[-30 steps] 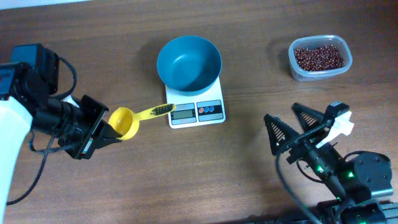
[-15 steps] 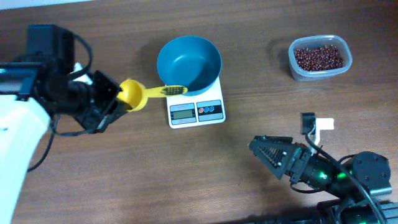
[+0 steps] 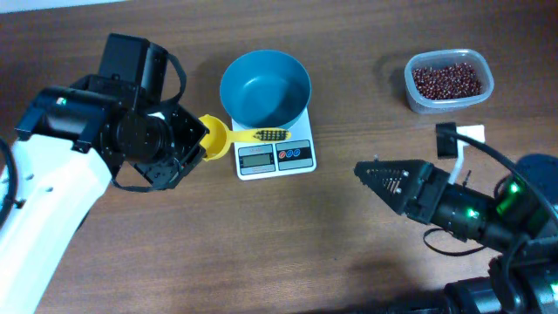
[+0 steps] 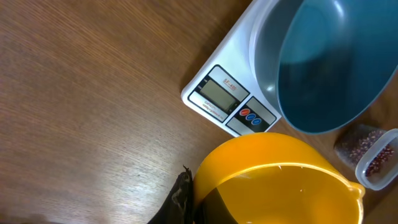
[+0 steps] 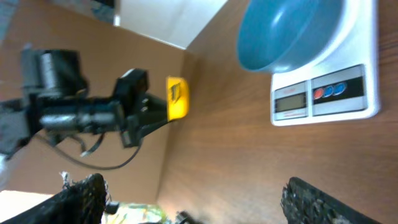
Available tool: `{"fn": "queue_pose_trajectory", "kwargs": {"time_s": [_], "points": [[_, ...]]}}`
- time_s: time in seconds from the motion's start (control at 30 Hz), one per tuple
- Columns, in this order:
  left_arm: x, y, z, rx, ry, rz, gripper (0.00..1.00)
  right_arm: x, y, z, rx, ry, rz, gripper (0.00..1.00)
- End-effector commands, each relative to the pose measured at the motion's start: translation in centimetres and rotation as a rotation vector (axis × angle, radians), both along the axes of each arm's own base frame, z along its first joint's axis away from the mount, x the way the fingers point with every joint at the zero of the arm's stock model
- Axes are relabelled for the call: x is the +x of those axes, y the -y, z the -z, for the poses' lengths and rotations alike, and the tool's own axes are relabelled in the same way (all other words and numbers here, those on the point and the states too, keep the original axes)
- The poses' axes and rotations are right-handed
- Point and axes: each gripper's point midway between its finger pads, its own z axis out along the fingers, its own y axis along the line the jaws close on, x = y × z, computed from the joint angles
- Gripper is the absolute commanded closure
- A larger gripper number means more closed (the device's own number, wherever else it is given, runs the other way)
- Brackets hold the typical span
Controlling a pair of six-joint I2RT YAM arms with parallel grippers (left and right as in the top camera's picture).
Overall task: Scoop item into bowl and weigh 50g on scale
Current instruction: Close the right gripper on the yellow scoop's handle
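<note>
The left hand (image 3: 193, 141) is closed on a small yellow plastic scoop (image 3: 215, 137) beside the white square scale (image 3: 275, 158). The right hand (image 3: 381, 178), near the right edge of the bench (image 3: 261, 249), is wide open and empty.

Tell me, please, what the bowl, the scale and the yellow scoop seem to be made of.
The bowl looks like teal plastic, smooth with a soft sheen and even colour. The scale seems white moulded plastic, its display grey and glassy. The yellow scoop appears glossy plastic: a bright highlight runs along its rim in the left wrist view.
</note>
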Motion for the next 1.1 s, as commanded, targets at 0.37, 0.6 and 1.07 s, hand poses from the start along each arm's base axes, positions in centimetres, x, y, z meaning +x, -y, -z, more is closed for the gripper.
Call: {"fn": "queue_pose_trajectory", "kwargs": {"time_s": [0.37, 0.6, 1.07], "points": [[-3.2, 5.8, -0.9, -0.001, 0.048, 0.282, 1.0, -0.3, -4.8, -1.2, -0.152, 0.233, -0.144, 0.24], [-4.7, 9.3, -1.5, -0.064, 0.06, 0.352, 1.0, 0.0, -5.0, -0.6, -0.152, 0.186, -0.126, 0.39], [-5.7, 10.4, -1.5, -0.063, 0.058, 0.378, 1.0, -0.1, -5.3, -0.2, -0.116, 0.123, -0.132, 0.56]]}}
